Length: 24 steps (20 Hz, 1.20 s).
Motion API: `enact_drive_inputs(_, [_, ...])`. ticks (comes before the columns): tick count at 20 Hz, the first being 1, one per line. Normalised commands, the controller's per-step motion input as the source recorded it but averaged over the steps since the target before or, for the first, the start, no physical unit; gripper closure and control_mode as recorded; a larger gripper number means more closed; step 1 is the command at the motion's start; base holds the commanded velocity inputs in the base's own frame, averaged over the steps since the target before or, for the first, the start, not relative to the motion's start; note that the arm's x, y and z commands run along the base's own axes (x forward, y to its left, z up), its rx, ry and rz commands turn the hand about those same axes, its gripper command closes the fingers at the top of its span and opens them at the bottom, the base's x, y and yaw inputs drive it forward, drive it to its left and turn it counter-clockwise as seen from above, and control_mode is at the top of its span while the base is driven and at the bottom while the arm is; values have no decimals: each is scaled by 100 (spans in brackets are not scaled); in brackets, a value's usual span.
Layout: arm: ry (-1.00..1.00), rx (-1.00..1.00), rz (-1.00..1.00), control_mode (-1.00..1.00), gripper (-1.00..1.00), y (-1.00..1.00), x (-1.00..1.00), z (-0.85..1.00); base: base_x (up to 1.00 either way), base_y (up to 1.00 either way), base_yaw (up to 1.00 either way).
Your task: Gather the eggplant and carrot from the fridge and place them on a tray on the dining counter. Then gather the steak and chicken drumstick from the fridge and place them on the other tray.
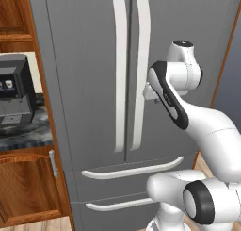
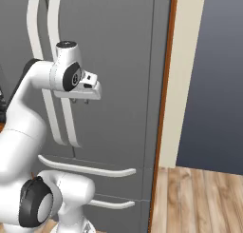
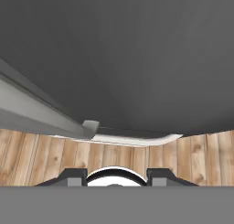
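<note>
Claw at the closed fridge door

The fridge (image 1: 89,84) stands shut; the claw (image 2: 79,101) points down beside its right handle (image 2: 59,75), clamping nothing, its gap unclear. Left base view adds a coffee machine (image 1: 14,91) on the worktop (image 1: 23,136); hand view shows wooden floor (image 3: 45,159).

A rendered home kitchen. A tall grey double-door fridge (image 1: 94,60) with long white vertical handles and two drawers below fills the middle, set between brown wood cabinets (image 1: 23,187) and a wood-trimmed cream wall (image 2: 182,75). A dark marbled counter (image 1: 23,133) beside the fridge carries a black appliance (image 1: 14,91), perhaps a coffee machine. The floor (image 2: 199,199) is pale wooden planks.
</note>
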Motion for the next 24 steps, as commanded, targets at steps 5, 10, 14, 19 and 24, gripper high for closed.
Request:
enact_drive_inputs(5, [0, 0, 0, 100, -100, 0, -1, 0, -26, 8, 0])
enact_drive_inputs(10, [0, 0, 0, 100, -100, 0, 0, 0, -49, 50, -2])
enact_drive_inputs(14, [0, 0, 0, 100, -100, 0, 0, 0, -37, 35, -7])
enact_drive_inputs(19, [0, 0, 0, 100, -100, 0, 0, 0, -24, -17, -2])
enact_drive_inputs(24, [0, 0, 0, 100, -100, 0, 0, 0, -2, 20, 0])
